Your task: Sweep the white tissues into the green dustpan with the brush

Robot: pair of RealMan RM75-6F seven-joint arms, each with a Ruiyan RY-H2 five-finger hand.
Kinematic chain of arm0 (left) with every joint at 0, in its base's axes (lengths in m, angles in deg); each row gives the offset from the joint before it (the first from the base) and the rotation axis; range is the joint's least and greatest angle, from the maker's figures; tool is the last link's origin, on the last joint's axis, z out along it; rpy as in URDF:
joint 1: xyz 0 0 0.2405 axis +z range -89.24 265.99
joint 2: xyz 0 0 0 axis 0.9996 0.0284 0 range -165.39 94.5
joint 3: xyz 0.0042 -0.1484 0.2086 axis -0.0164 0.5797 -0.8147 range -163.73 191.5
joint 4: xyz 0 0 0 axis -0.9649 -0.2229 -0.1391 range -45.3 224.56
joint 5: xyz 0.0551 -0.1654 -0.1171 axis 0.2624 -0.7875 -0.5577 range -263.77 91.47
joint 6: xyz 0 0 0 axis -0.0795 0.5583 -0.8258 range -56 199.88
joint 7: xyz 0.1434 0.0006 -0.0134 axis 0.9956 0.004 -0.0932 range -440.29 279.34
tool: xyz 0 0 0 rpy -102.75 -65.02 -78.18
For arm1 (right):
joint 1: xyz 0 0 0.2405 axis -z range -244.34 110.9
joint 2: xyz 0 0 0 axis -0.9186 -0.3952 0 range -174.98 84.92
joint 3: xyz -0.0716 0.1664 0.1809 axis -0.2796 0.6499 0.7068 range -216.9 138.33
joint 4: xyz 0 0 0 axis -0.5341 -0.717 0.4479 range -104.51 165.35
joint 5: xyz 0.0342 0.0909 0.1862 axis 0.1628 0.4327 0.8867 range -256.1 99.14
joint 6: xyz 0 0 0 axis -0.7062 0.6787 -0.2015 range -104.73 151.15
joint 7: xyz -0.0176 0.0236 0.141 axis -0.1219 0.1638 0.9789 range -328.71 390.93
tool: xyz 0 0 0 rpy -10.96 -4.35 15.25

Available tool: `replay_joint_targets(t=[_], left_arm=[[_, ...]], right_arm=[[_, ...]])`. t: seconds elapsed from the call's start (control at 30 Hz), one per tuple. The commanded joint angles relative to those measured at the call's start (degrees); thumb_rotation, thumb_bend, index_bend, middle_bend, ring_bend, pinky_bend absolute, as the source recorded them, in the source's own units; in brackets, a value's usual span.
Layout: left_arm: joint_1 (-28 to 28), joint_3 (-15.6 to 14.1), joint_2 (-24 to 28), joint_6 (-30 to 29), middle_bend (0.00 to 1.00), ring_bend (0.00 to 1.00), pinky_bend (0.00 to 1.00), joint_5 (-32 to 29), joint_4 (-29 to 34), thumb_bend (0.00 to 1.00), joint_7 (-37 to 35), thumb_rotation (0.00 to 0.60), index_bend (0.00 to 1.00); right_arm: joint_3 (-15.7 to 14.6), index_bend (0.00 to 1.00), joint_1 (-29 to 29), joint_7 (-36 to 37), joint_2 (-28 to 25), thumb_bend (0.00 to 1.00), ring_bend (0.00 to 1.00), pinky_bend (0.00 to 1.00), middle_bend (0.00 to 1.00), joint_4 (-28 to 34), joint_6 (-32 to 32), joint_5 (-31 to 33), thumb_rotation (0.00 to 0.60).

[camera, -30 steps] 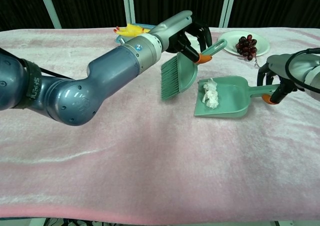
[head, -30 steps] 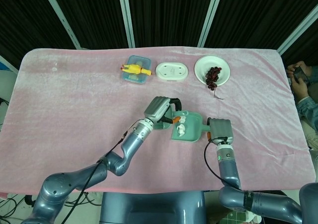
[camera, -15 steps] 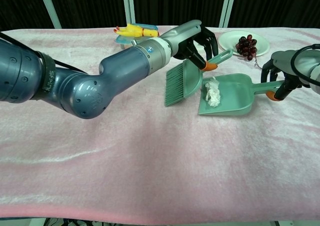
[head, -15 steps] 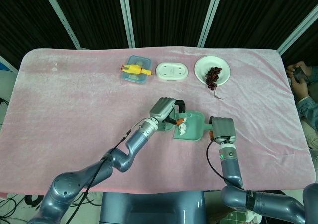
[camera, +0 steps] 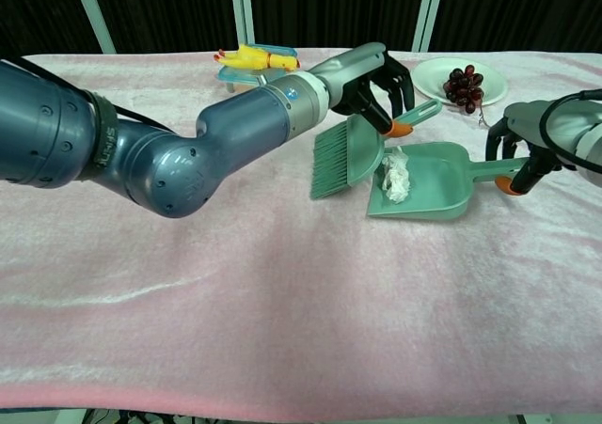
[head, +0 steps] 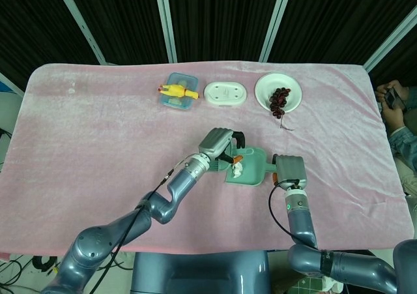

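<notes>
A green dustpan (camera: 435, 188) (head: 253, 173) lies on the pink cloth with a crumpled white tissue (camera: 394, 178) (head: 237, 170) inside it near its open lip. My right hand (camera: 523, 145) (head: 289, 171) holds the dustpan's handle. My left hand (camera: 374, 81) (head: 218, 146) grips the handle of a green brush (camera: 344, 156), bristles down, just left of the dustpan's lip and beside the tissue.
Along the far edge stand a blue tub with a yellow rubber chicken (head: 177, 92), an oval white dish (head: 225, 94) and a white plate of dark grapes (head: 279, 97) (camera: 461, 82). The pink cloth (head: 98, 144) covers the whole table.
My left hand has carried the brush slightly rightward, its bristles still just left of the dustpan's lip. The dustpan is about where it was, in my right hand; the tissue stays inside it.
</notes>
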Motion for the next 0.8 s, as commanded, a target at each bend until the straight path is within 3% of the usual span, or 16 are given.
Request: replay_joint_targets(t=[0.03,0.47,0.8], left_arm=[[-0.48,0.00,-0.56,0.07,0.63,0.92,1.00,-0.03,-0.22,0.38,-0.66,0.600,0.63],[-1.39,0.12,0.12,-4.41,0.63,0.92,1.00,1.88,7.12,0.38,-3.70,0.600,0.63],[-2.41,2.94,2.38,-7.74,0.63,0.92,1.00,1.52,15.12,0.38,-3.06,0.600,0.63]], right_arm=[[0.00,0.52,-0.03,0.01,-0.09,0.45,0.85,0.81,0.45,0.08,0.02,-0.10,0.600],[-0.43,0.52,0.24,0.09,0.19,0.45,0.85,0.81,0.45,0.76,0.74,-0.44,0.600],[-0.34,0.52,0.26,-0.18,0.36,0.45,0.85,0.81,0.45,2.09,1.67,-0.81,0.600]])
